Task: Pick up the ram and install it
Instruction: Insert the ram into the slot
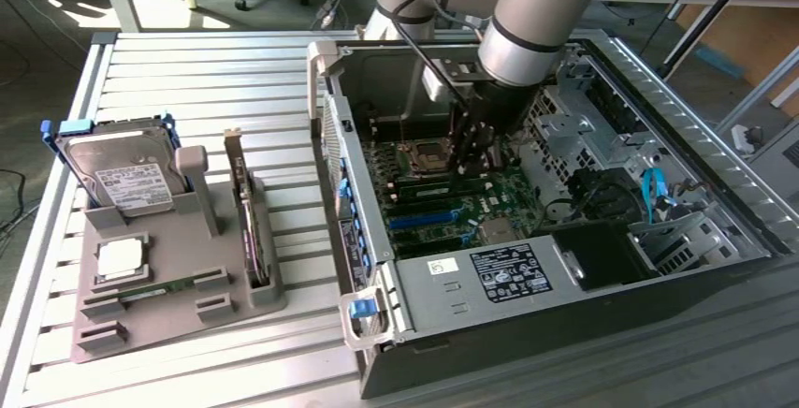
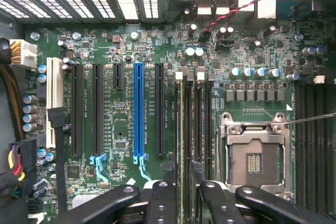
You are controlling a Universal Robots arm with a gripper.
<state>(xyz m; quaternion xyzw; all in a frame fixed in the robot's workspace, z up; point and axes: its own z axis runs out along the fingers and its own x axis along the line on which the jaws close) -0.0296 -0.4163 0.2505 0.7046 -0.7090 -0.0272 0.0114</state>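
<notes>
A ram (image 2: pixel 181 129) stands edge-on in a memory slot on the motherboard (image 2: pixel 121 129), beside the empty processor socket (image 2: pixel 254 156). My gripper (image 2: pixel 186 203) hangs over that stick's near end, open, with a black finger (image 2: pixel 160 203) on either side and neither gripping it. In the exterior view the gripper (image 1: pixel 474 160) reaches down into the open computer case (image 1: pixel 699 240) above the memory slots. A second ram (image 1: pixel 156 288) stands on edge in the grey holder (image 1: pixel 250 305) at the exterior view's left.
The holder also carries a hard drive (image 1: pixel 125 179), a square silver processor chip (image 1: pixel 122 256) and an upright expansion card (image 1: pixel 250 230). Case walls and a drive cage (image 1: pixel 568 132) close in around the arm. A blue slot (image 2: pixel 138 108) and black slots run beside the memory slots.
</notes>
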